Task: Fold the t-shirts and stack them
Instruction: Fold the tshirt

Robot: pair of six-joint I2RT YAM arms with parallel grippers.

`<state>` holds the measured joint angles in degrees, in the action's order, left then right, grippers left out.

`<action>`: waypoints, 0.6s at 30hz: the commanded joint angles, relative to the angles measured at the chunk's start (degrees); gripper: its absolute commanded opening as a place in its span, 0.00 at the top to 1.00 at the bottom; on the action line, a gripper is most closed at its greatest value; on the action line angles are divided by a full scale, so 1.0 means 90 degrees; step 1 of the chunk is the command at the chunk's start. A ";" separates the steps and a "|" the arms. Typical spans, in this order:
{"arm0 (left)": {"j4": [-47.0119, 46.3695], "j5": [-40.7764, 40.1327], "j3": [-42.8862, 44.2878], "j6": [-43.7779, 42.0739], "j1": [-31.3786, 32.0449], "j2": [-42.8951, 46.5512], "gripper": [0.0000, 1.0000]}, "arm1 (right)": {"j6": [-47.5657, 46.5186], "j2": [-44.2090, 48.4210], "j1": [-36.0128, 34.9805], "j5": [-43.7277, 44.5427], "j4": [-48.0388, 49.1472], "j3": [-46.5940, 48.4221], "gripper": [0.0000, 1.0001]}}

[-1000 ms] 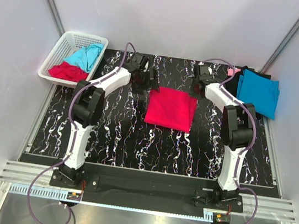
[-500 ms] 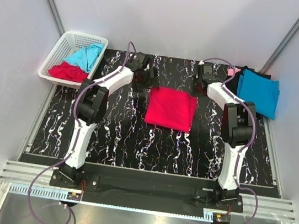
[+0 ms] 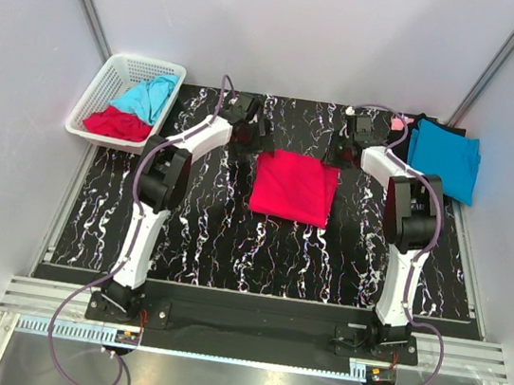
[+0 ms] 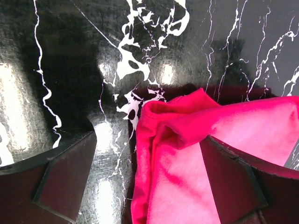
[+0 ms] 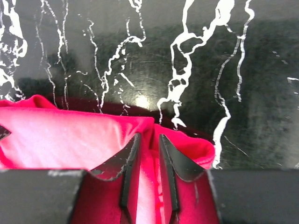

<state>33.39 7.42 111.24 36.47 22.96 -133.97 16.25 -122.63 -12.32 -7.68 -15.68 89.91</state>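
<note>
A crimson red t-shirt [image 3: 294,186] lies folded into a rectangle in the middle of the black marbled table [image 3: 203,233]. My left gripper [image 3: 258,128] is at its far left corner, jaws wide open. In the left wrist view that corner [image 4: 187,140] lies between the fingers [image 4: 60,177], ungripped. My right gripper [image 3: 345,147] is at the far right corner. In the right wrist view its jaws [image 5: 149,140] stand close together with a ridge of red cloth [image 5: 70,135] between them. A turquoise t-shirt [image 3: 445,160] lies on a black one [image 3: 403,148] at the right.
A white lattice basket [image 3: 110,76] at the far left holds a turquoise shirt [image 3: 148,96] and a red one [image 3: 116,122]. A bit of pale pink cloth [image 3: 403,123] shows behind the right-hand stack. Grey walls close in the table at the back and sides.
Both wrists have shifted slightly at the far edge of the red shirt. The right jaws have parted slightly. The shirt has stayed in place.
</note>
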 commanded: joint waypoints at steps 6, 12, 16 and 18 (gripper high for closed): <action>0.0225 -0.0521 0.0481 0.0254 -0.0022 -0.0172 0.01 | 0.0118 0.0754 -0.0009 -0.0113 0.0727 -0.0468 0.73; 0.0586 -0.0805 0.0754 0.0538 -0.0022 -0.0387 0.01 | -0.0008 0.1057 -0.0028 0.0140 0.0727 -0.0595 0.75; 0.0704 -0.0805 0.0833 0.0596 -0.0022 -0.0495 0.01 | -0.0116 0.1233 -0.0028 0.0238 0.0727 -0.0673 0.75; 0.0714 -0.0805 0.0853 0.0616 -0.0022 -0.0524 0.01 | -0.0136 0.1223 -0.0028 0.0229 0.0727 -0.0674 0.74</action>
<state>38.57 2.66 117.16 40.95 22.98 -137.12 16.32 -114.56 -12.32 -6.92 -11.09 84.38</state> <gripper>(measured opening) 0.985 0.255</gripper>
